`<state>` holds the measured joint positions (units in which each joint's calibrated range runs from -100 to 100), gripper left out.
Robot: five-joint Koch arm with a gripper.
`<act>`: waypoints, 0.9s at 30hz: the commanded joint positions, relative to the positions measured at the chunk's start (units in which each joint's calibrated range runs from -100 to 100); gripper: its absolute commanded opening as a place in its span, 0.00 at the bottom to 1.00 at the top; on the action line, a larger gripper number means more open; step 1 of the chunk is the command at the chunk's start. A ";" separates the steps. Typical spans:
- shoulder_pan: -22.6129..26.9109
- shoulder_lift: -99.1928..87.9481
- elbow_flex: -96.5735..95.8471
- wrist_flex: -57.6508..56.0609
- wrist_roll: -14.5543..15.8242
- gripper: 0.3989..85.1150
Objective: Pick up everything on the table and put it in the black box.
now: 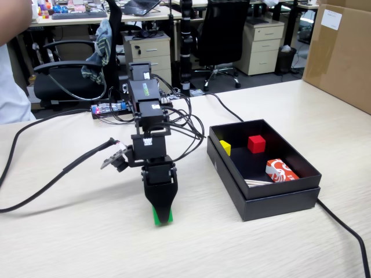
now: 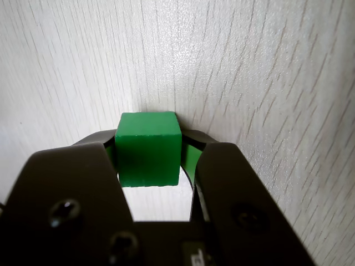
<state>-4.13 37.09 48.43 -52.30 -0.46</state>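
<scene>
The small green cube [image 2: 148, 158] sits between the jaws of my gripper [image 2: 148, 138], with both black jaws pressed against its sides. In the fixed view the gripper [image 1: 162, 219] points straight down at the table [image 1: 261, 249], and only a green sliver of the cube [image 1: 157, 217] shows at its tip, at table level. The black box [image 1: 278, 204] stands open to the right of the arm, a short way off.
Inside the black box lie a red cube [image 1: 257, 143], a yellow cube [image 1: 225, 147] and a red-and-white packet [image 1: 281, 171]. A brown carton [image 1: 342, 52] stands at the back right. Black cables [image 1: 40, 185] trail across the table on the left and past the box.
</scene>
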 commanded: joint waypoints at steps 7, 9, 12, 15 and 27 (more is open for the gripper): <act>0.54 -7.77 2.44 -8.13 0.93 0.01; 1.03 -12.02 2.25 -9.68 1.37 0.01; 2.20 -21.08 1.08 -11.50 1.76 0.01; 4.00 -31.06 -0.19 -12.79 1.95 0.01; 19.39 -56.54 -4.73 -13.92 4.44 0.01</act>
<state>14.87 -15.60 40.85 -66.16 4.03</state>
